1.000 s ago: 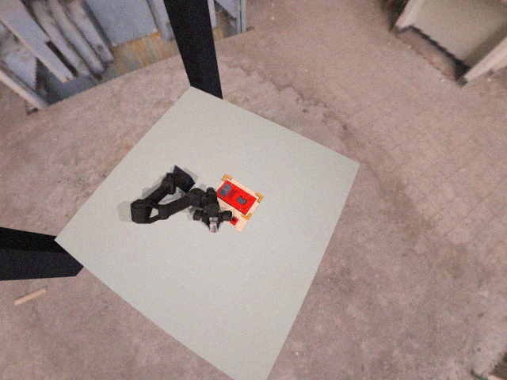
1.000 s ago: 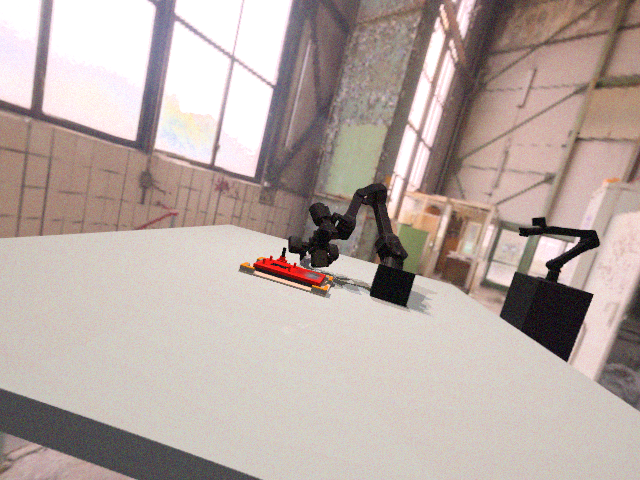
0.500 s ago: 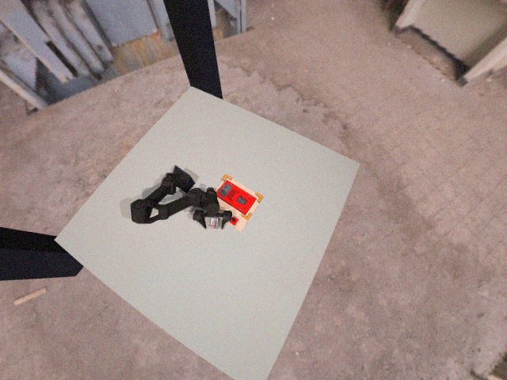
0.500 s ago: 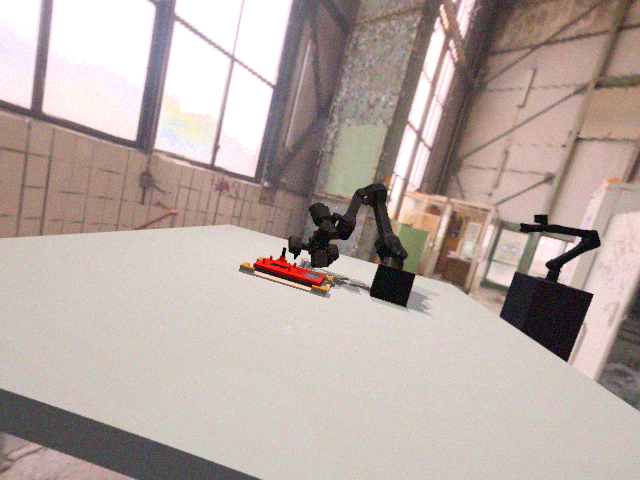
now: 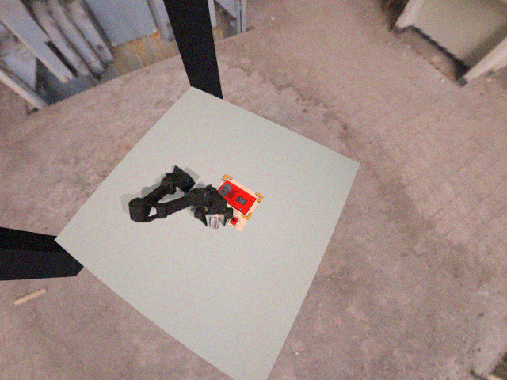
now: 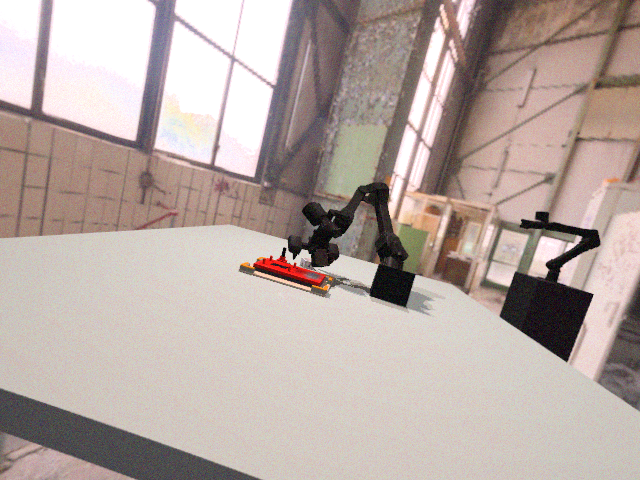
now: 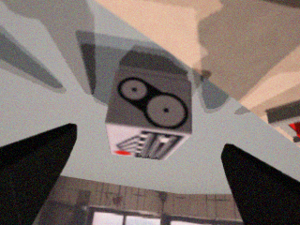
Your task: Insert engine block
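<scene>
The grey and white engine block is on the table beside the beige tray, outside the car body. In the wrist view its grey face with two black-ringed pulleys and a printed white face show; its slot is not seen. My gripper is open wide, with its fingers either side of the block and gaps to both. The red car body lies in the tray, with a dark opening. The rib cannot be made out.
Orange corner pieces stand around the car body. A small red piece with a black centre sits on the tray, close to the finger nearer the tray. Low pegs stand up from the car body. The arm's black base stands behind.
</scene>
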`<action>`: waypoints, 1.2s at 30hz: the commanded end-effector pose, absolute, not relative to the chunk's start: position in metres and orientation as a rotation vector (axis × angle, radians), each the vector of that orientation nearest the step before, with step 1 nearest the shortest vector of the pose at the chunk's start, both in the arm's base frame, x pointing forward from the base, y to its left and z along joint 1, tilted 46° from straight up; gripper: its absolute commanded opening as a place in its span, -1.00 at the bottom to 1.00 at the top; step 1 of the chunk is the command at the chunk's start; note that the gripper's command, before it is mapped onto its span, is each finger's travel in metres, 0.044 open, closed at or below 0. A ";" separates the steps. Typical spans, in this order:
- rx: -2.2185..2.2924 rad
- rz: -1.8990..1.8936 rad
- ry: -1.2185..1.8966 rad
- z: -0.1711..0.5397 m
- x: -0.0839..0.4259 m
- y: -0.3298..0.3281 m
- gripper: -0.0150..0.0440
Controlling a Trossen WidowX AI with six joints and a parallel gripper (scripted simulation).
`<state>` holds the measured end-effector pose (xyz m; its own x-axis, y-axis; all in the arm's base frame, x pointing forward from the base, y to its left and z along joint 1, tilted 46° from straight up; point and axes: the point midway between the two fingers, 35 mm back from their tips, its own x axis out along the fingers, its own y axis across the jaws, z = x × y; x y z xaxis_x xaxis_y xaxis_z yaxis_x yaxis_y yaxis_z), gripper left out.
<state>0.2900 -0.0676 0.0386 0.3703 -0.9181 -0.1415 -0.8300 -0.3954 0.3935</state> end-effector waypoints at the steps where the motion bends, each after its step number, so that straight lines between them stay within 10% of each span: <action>1: 2.375 -0.493 -1.563 0.039 0.281 -0.050 1.00; 36: 2.378 -0.506 -1.567 0.039 0.279 -0.046 1.00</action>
<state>0.2790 -0.0454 0.0398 0.3642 -0.9195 -0.1477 -0.8355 -0.3926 0.3845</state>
